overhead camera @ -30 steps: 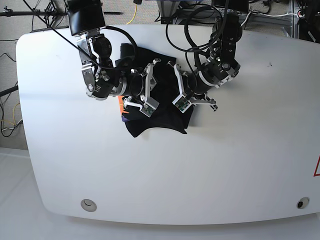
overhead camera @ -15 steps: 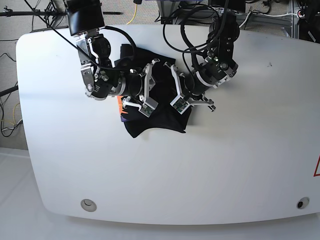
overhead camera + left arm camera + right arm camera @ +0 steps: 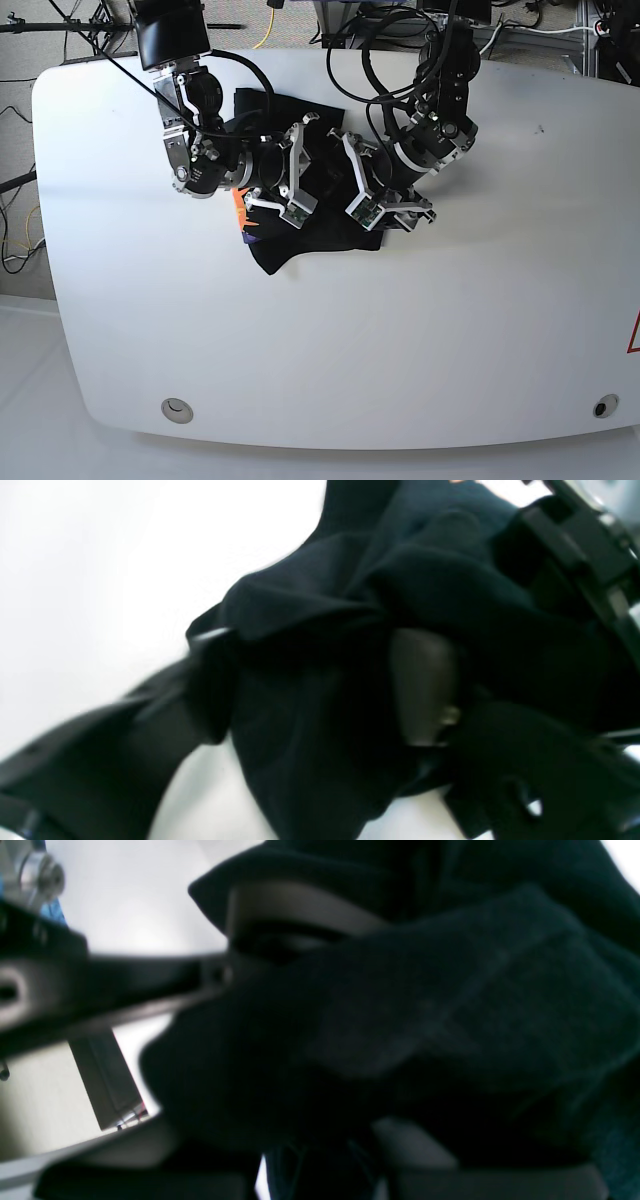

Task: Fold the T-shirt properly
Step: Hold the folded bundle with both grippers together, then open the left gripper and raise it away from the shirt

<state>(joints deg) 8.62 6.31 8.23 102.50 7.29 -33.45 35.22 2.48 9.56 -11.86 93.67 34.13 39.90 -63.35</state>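
Presently, T-shirt [image 3: 300,240]: lying bunched on the white table [image 3: 480,300], directly beneath and between the two grippers; black cloth with an orange and purple strip of print showing at the edge just outside the right gripper [image 3: 287,188].
Handling: judged soft, light and limp; the folds are sagging and draping in both wrist views [image 3: 310,700] [image 3: 450,1005], so the cloth is likely following any pull and slipping out of shape rather than holding a crease.
Where to grip: judged best at a free hem or corner, such as the lower edge hanging below both grippers, pinching a single layer where possible; the bunched middle is offering only thick, mixed layers.
Orientation: no collar or sleeve can be made out, so which way the shirt is pointing cannot be told; the heap is running roughly from behind the right gripper down toward the left gripper [image 3: 385,195], its long axis slanting across the table.
Right gripper: fingers standing close together, cloth pinched between them.
Left gripper: fingers [image 3: 425,685] appearing spread, cloth lying loose across them; motion blur is making the exact width unclear.
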